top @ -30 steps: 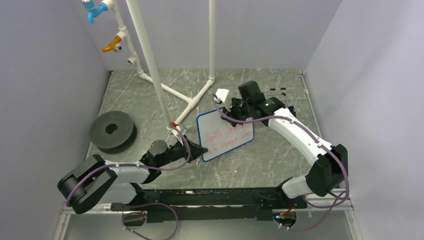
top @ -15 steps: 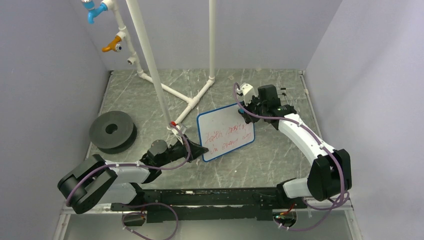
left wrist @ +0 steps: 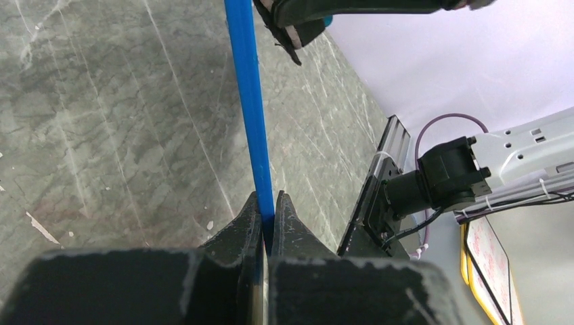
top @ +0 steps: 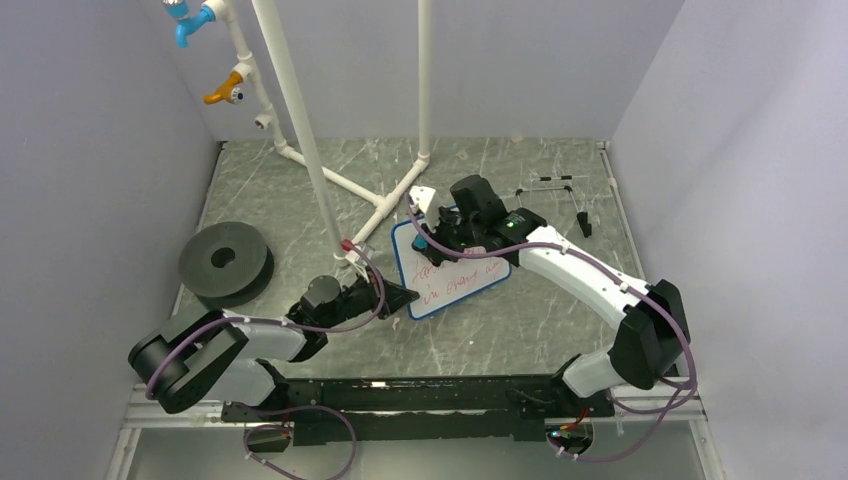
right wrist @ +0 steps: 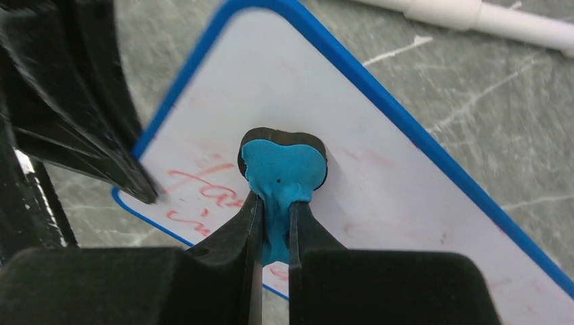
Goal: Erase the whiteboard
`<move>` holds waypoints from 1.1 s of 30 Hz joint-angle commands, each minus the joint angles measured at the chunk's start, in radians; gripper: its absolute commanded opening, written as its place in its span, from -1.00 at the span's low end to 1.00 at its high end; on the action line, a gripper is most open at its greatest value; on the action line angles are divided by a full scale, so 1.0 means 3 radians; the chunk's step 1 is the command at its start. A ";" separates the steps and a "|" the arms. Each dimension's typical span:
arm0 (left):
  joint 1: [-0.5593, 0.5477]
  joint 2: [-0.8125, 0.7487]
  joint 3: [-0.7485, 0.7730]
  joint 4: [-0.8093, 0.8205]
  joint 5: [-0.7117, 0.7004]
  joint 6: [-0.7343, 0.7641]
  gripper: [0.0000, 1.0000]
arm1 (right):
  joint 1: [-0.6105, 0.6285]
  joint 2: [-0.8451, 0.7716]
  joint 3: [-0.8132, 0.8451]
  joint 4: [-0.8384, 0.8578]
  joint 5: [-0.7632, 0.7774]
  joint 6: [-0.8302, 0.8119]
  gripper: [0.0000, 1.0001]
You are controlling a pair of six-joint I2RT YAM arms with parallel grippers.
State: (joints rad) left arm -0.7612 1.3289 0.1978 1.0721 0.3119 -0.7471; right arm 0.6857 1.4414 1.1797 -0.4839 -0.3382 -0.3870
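Whiteboard (top: 467, 281) rim clamped by left gripper (left wrist: 267, 206); right gripper (right wrist: 274, 206) holds eraser (right wrist: 284, 162) on it.

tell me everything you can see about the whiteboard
The small rectangular white board with a thin blue rim and rounded corners is held skewed above the middle of the grey marbled table. Red handwritten lines cross its lower half; faint pink traces show higher up. The left gripper is shut on its near-left rim, and the blue eraser pad held in the right gripper appears to touch its face.

Whiteboard (top: 455, 287) white, blue rim (red writing); eraser (right wrist: 284, 169) blue; table (top: 520, 320) grey marbled.
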 commanded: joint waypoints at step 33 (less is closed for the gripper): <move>0.0148 -0.0061 0.0052 0.0643 0.0661 0.0045 -1.00 | -0.1714 -0.0313 -0.0781 0.0765 0.0355 0.0047 -1.00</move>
State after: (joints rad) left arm -0.7151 1.3396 0.2020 1.0958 0.4168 -0.7547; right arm 0.2089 1.3346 0.8967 -0.3126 -0.2516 -0.3702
